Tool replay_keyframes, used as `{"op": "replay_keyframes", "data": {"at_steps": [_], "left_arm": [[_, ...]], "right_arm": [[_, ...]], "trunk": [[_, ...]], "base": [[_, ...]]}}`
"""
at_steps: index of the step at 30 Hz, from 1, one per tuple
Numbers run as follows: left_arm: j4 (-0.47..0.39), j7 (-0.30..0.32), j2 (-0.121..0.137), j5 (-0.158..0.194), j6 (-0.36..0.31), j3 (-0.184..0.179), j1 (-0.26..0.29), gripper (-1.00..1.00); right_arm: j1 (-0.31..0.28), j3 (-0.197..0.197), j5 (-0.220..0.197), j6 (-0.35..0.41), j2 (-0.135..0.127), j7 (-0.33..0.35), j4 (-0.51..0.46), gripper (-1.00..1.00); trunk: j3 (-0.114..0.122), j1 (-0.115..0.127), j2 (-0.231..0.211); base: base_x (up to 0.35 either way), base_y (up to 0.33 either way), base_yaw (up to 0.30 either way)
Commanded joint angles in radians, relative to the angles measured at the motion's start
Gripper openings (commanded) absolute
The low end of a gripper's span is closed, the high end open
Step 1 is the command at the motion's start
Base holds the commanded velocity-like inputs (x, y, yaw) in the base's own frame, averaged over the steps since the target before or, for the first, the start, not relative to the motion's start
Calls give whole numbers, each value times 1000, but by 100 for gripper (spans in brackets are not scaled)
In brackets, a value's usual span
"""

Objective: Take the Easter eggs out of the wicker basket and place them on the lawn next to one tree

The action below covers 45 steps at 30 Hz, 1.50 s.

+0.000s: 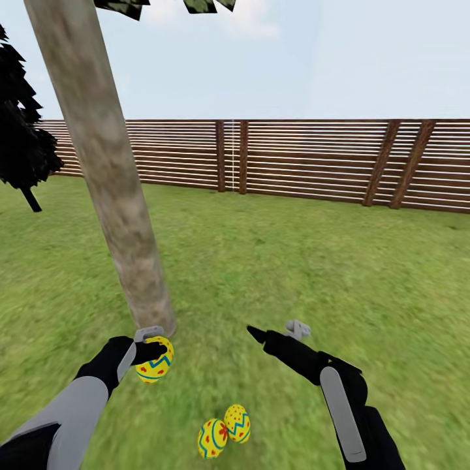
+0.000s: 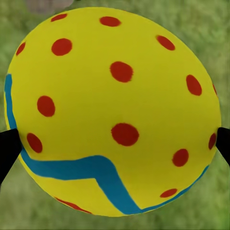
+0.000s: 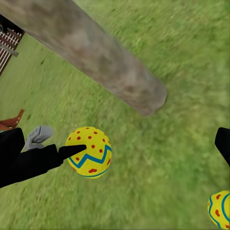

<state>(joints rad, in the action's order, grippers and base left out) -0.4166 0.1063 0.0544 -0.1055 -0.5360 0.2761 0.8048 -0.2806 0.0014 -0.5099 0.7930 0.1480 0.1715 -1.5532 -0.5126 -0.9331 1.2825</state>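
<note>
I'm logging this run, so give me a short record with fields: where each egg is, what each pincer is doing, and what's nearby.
held egg: egg gripped in the left pincer, close to the base of the tree
placed eggs: two eggs side by side on the lawn, near the trunk
right pincer: right pincer open, holding nothing, above the grass
background: fence
basket: none to report

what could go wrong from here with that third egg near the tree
The left gripper holds the third egg by two thin fingertips at its sides, so it may slip out early. Released from above the lawn, the round egg could roll away from the tree trunk. It might also roll into the two eggs already lying nearby and scatter them.
</note>
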Motion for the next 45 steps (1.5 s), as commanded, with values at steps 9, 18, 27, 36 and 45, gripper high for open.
{"op": "replay_keyframes", "data": {"at_steps": [9, 18, 27, 36, 45], "left_arm": [[-2, 5, -1, -10, -15, 8, 1, -100], [16, -4, -7, -9, -23, 11, 1, -100], [234, -130, -11, -11, 119, 9, -2, -100], [286, -184, -32, -12, 223, 8, -6, -100], [315, -347, -44, -12, 305, 6, -6, -100]], "right_arm": [[0, -1, 4, 5, 1, 5, -1, 100], [-1, -3, 9, 8, 0, 5, -1, 100], [-1, 2, 4, 11, 1, 11, -1, 100], [0, 0, 5, 9, 0, 14, -5, 100], [0, 0, 5, 6, 4, 11, -4, 100]], "trunk": [[-4, -4, 8], [-32, -39, 71], [-61, -73, 134], [-89, -108, 197], [-117, -142, 260]], "base": [[72, 9, 0], [0, 0, 0], [0, 0, 0], [0, 0, 0], [0, 0, 0]]}}
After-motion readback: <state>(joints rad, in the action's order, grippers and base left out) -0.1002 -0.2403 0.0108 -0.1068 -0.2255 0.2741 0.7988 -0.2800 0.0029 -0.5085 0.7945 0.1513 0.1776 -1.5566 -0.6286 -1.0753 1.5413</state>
